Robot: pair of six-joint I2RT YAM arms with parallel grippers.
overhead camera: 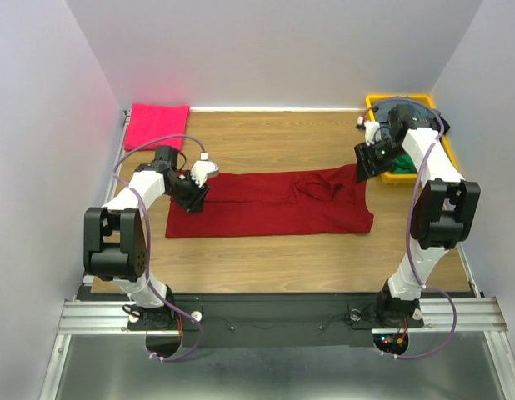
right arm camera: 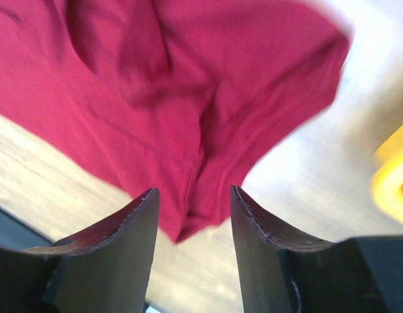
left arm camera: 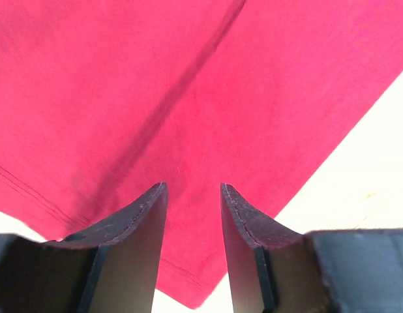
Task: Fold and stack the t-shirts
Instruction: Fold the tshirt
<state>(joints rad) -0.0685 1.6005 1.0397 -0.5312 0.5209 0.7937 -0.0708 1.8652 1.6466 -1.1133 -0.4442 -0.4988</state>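
The left gripper (left arm camera: pixel 194 185) has its two dark fingers (left arm camera: pixel 133 225) parted by a modest gap, with nothing pinched between them. It hangs over the crimson t-shirt (left arm camera: pixel 156 85), whose red cloth fills almost the whole left wrist view. A long soft crease runs diagonally through the fabric, and a stitched hem edge shows at the lower left. Pale table (left arm camera: pixel 377 163) appears beyond the cloth's edge on the right.

The right gripper (right arm camera: pixel 193 189) is also apart and holds nothing. Below it lies a rumpled corner of the same shirt, which narrows to a point just under the gap between the fingers. This view is blurred, so it is unclear whether the fingertips touch the cloth.

Seen from above, the crimson t-shirt lies spread lengthwise across the middle of the wooden table. The left gripper is over its left end and the right gripper over its far right corner. The left arm (overhead camera: pixel 137 196) reaches in from the left, and the right arm (overhead camera: pixel 428 167) bends in from the right.

A hot-pink t-shirt (overhead camera: pixel 157 125) lies folded in the far left corner of the table — well apart from the crimson one. A yellow bin (overhead camera: pixel 401 177) sits in the far right corner, just beside the right gripper, and is partly hidden by that arm.
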